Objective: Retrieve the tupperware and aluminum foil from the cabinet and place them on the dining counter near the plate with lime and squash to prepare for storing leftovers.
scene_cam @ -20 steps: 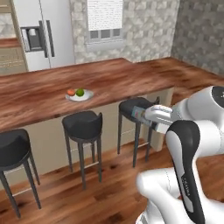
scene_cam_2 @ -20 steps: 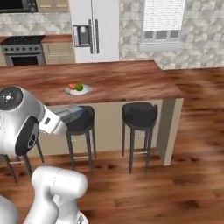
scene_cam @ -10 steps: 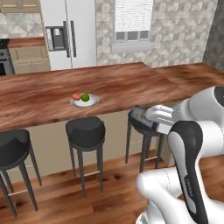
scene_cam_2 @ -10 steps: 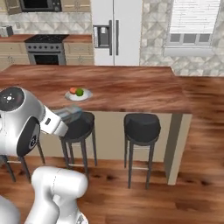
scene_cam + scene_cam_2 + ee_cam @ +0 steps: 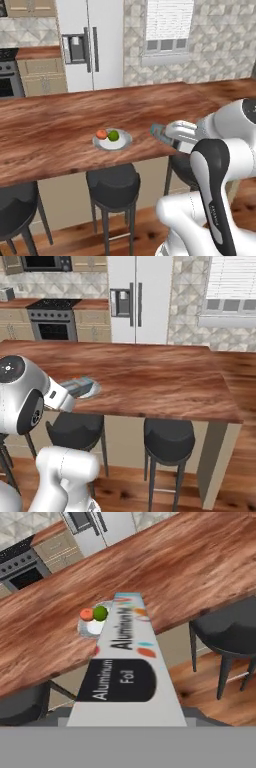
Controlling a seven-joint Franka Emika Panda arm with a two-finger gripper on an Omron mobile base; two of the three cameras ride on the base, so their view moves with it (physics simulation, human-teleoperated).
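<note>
— Moved since earlier? Base and its cameras nearer the dining counter (image 5: 60,130); whole scene shifted.
— Left to right? Squash (image 5: 101,134); lime (image 5: 114,135); both on plate (image 5: 126,141); aluminum foil (image 5: 127,662) clamped in gripper (image 5: 167,136), held short of the counter's near edge.

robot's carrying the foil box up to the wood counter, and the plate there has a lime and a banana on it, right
Not quite. Beside the lime on the plate sits a small round orange-red squash, not a banana; the left base view shows it. The rest holds: the gripper carries the aluminum foil toward the dining counter.
</note>
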